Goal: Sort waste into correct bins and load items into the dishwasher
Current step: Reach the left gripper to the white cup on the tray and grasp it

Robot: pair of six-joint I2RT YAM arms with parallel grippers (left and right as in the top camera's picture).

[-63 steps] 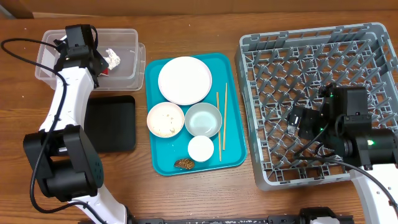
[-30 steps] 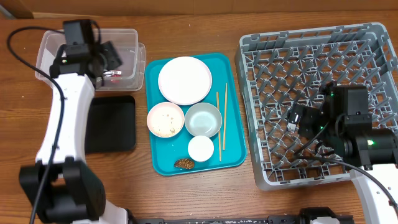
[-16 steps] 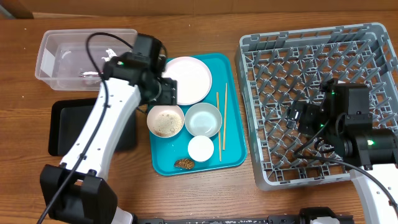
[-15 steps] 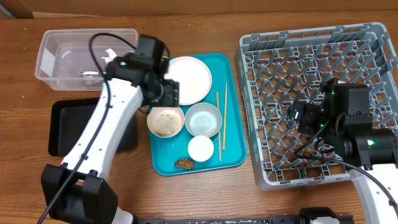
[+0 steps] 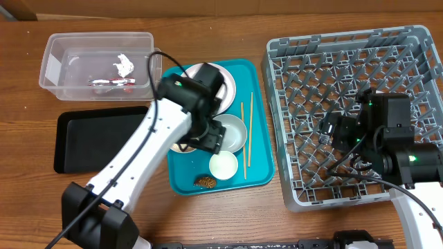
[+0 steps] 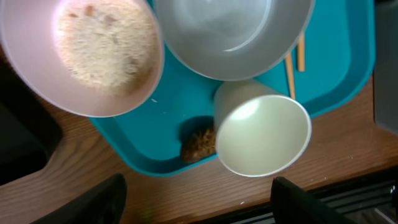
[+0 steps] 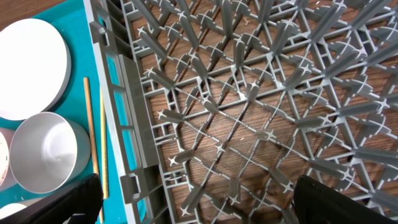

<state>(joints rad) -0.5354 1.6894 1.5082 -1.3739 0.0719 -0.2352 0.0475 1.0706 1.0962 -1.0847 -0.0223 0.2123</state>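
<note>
The small white cup and brown food lump are overhung by the left gripper, jaws apart and empty, and the dish rack by the wide-spread right gripper.

Left jaws: tub to teal tray

The wooden desk carries four things directly: a clear plastic tub at the far left, a shallow black tray just before it, a teal serving tray at the middle, and a grey dish rack at the right.
</note>
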